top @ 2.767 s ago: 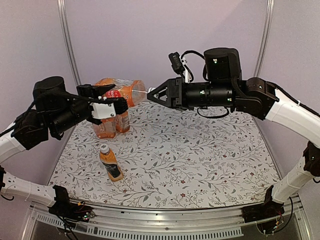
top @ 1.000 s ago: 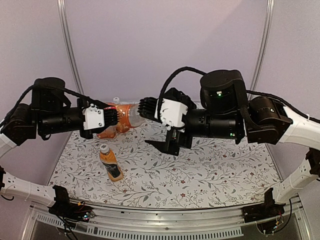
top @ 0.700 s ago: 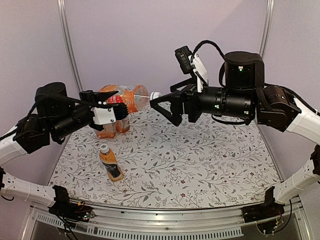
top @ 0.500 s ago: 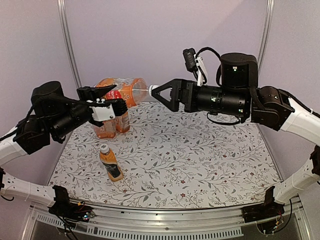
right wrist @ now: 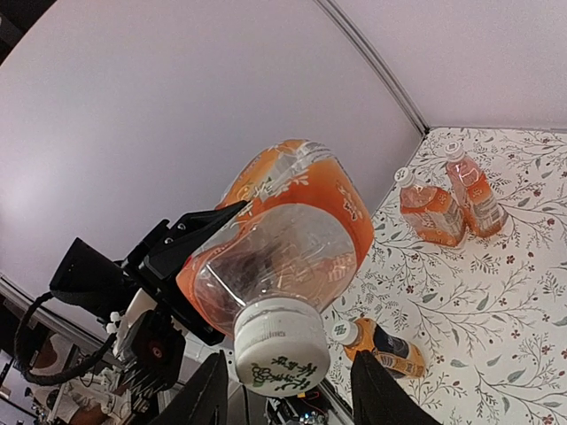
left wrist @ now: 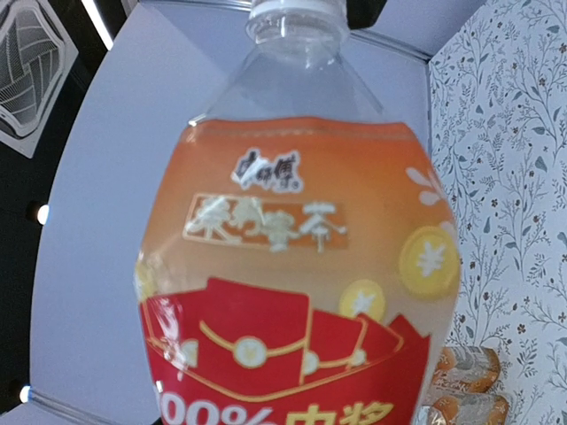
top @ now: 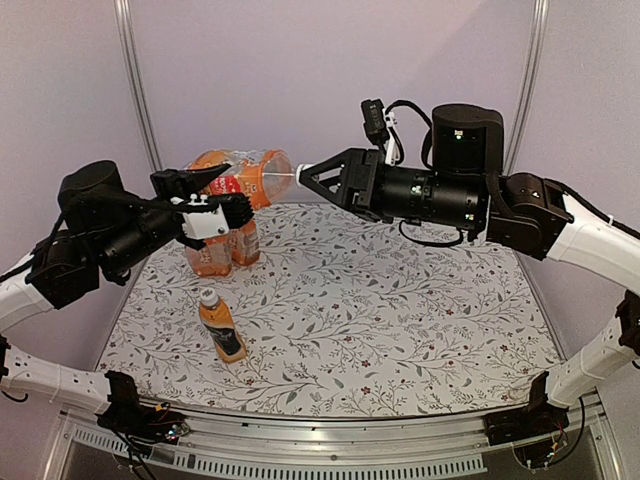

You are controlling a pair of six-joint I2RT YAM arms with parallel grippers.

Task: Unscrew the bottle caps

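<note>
A large clear bottle (top: 255, 180) of orange drink hangs sideways in the air at the back left, with my left gripper (top: 228, 190) shut on its body. In the left wrist view the bottle (left wrist: 292, 266) fills the frame and hides the fingers. Its white cap (top: 297, 176) points right, towards my right gripper (top: 305, 175). Seen from the right wrist, the cap (right wrist: 282, 347) sits between the fingers of the right gripper (right wrist: 288, 359). They stand close on both sides, with a thin gap showing on the right.
Two more orange bottles (top: 210, 255) (top: 245, 243) stand together at the back left of the flowered table (top: 400, 320). A small capped bottle (top: 222, 328) stands alone nearer the front left. Purple walls close the back and sides.
The left arm held the large bottle high over the table. The right gripper drew back, turned and returned to the cap, its jaws narrowing from wide open.
</note>
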